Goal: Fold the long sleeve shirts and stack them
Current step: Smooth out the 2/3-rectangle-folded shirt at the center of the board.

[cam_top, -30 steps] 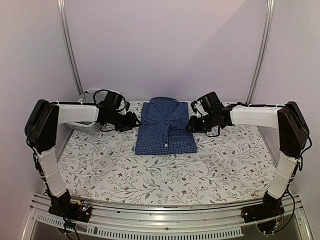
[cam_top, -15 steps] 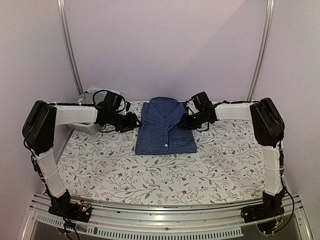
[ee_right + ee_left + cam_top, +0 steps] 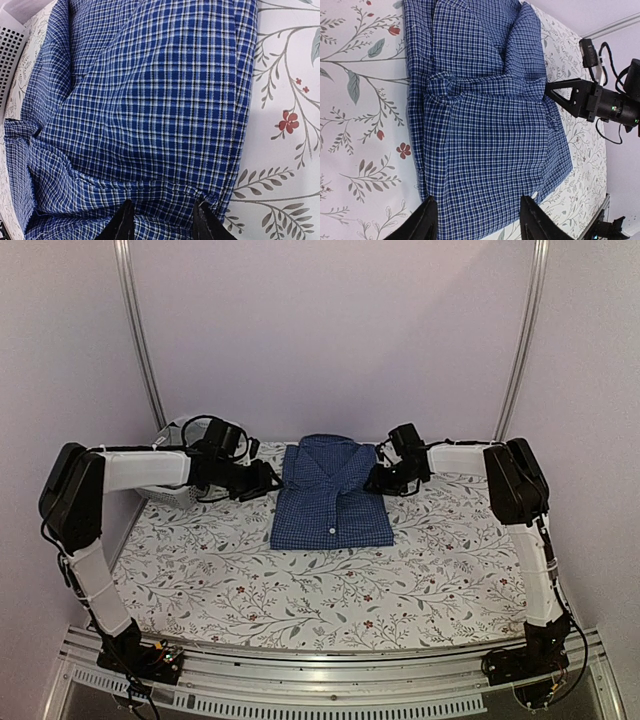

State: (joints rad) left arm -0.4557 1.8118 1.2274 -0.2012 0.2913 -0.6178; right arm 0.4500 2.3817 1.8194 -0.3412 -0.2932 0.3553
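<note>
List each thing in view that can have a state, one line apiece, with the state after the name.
blue checked shirt: folded, collar up, lying flat on the table.
left claw: open, fingertips at the shirt's left edge.
right claw: open, fingertips over the shirt's right edge.
white basket: standing at the table's far left; its contents are hidden.

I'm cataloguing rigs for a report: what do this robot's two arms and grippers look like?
Both the left arm and right arm have white rounded link shells with bulky black joint housings. Loops of thin black cables run around the wrists. The left gripper and right gripper each have two matte black, tapering fingers. No markings are legible.
</note>
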